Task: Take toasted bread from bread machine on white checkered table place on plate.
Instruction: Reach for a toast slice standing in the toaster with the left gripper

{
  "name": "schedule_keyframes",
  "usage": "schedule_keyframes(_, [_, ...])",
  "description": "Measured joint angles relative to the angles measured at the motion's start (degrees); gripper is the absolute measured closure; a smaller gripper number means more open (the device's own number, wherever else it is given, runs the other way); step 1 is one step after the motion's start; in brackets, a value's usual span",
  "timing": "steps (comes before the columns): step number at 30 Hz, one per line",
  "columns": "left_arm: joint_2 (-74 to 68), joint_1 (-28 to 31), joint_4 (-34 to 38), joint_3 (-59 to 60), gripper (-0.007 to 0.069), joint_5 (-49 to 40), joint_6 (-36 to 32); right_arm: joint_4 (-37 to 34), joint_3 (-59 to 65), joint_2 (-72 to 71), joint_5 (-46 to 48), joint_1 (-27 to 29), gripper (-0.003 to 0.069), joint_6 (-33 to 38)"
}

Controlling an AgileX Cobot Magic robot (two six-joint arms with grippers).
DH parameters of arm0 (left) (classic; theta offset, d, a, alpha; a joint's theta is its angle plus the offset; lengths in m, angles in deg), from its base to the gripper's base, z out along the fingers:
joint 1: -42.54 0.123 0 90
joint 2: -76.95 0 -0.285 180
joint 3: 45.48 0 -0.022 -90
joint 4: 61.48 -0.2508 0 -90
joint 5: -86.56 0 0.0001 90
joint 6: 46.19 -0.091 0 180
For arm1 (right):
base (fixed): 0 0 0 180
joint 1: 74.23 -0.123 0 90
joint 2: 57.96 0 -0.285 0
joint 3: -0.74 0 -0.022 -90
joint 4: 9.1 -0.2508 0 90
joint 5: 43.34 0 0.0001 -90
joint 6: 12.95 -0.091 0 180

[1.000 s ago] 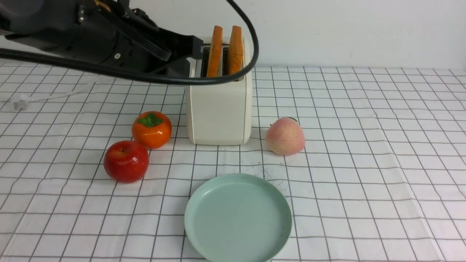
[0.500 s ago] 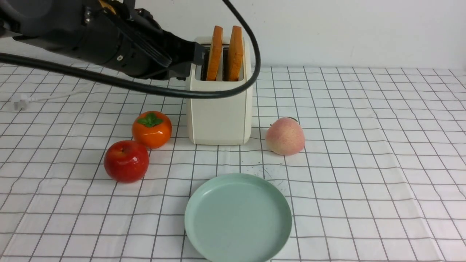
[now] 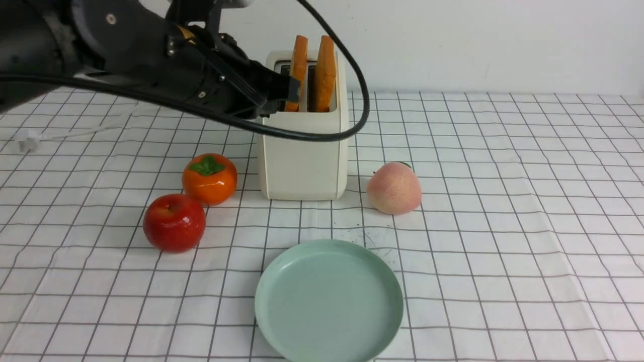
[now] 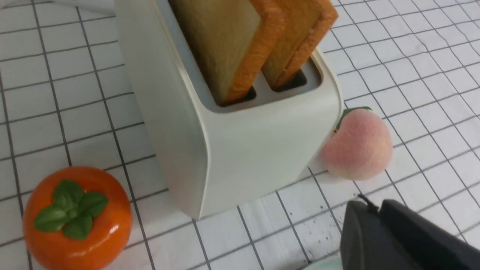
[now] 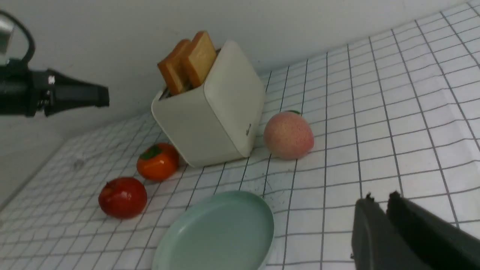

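Left gripper (image 3: 291,90) is advancing toward golden, orange-crusted toasted bread (image 3: 325,70)

Staged robot-lab tabletop dressed as a kitchen, wide table in white cloth with thin dark-grey grid (image 3: 503,201), bare white wall (image 3: 478,40) behind, cream-white boxy two-slot toaster (image 3: 302,156), glossy plastic-looking red apple (image 3: 174,222), black cabled robot arm (image 3: 126,45) above.
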Motion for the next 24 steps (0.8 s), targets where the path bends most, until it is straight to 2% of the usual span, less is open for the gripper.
schedule_keyframes(1, [0.00,0.00,0.00,0.00,0.0512,0.00,0.00,0.00,-0.60,0.45,1.44,0.00,0.0615,0.70])
schedule_keyframes(2, [-3.21,0.00,0.00,-3.75,0.0410,0.78,0.00,0.16,-5.35,4.21,6.23,-0.12,0.0629,4.07])
schedule_keyframes(6, [-9.72,0.00,0.00,-11.67,0.0240,1.80,0.48,0.27,-10.80,9.46,12.69,-0.18,0.0638,7.49])
schedule_keyframes(8, [-12.84,0.00,-0.48,-15.17,0.0189,2.26,1.00,0.27,-11.59,10.68,13.70,-0.18,0.0638,8.06])
schedule_keyframes(10, [-15.19,0.00,-1.28,-17.56,0.0176,2.39,1.67,0.27,-11.67,10.95,14.17,-0.18,0.0638,8.27])
schedule_keyframes(13, [-19.24,0.07,-6.55,-21.90,0.0176,2.50,4.84,0.21,-11.93,11.08,15.37,-0.18,0.0638,8.43])
schedule_keyframes(19, [-22.21,0.59,-16.17,-24.95,0.0207,4.81,15.28,-0.20,-11.98,11.10,18.06,-0.18,0.0636,8.48])
schedule_keyframes(24, [-23.87,0.57,-16.91,-25.22,0.0210,7.53,18.22,-0.33,-11.98,11.10,18.31,-0.18,0.0636,8.48])
